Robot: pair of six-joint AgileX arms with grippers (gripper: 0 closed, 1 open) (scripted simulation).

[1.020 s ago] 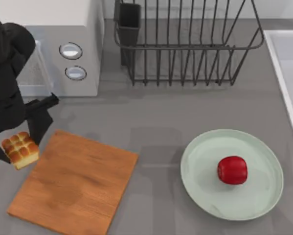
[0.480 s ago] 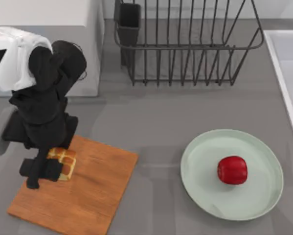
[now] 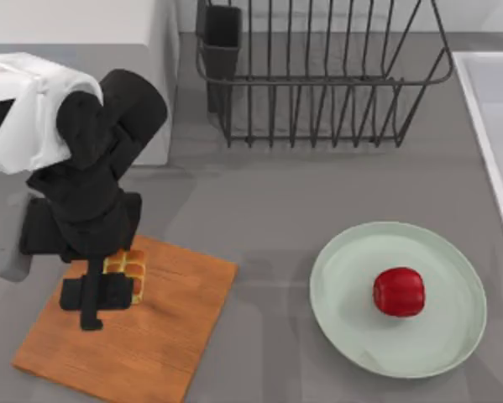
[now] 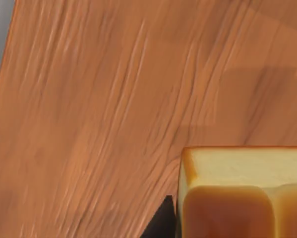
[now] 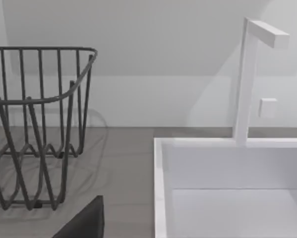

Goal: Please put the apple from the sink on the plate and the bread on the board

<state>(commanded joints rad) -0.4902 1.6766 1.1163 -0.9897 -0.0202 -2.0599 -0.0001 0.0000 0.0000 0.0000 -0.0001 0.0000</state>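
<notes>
From above, the left gripper (image 3: 108, 290) is pinching the bread (image 3: 127, 275) over the far left part of the board (image 3: 150, 336), the bread looking just at the wood. The apple (image 3: 399, 291) is sitting on the plate (image 3: 352, 336) at right, so that half looks done. In the left wrist view, the bread (image 4: 242, 196) is hanging close above the board (image 4: 98, 109); lowering it flat before letting go should keep it from tipping. The right wrist view is facing the sink (image 5: 160, 173) and rack (image 5: 34, 124); I cannot tell that gripper's state.
</notes>
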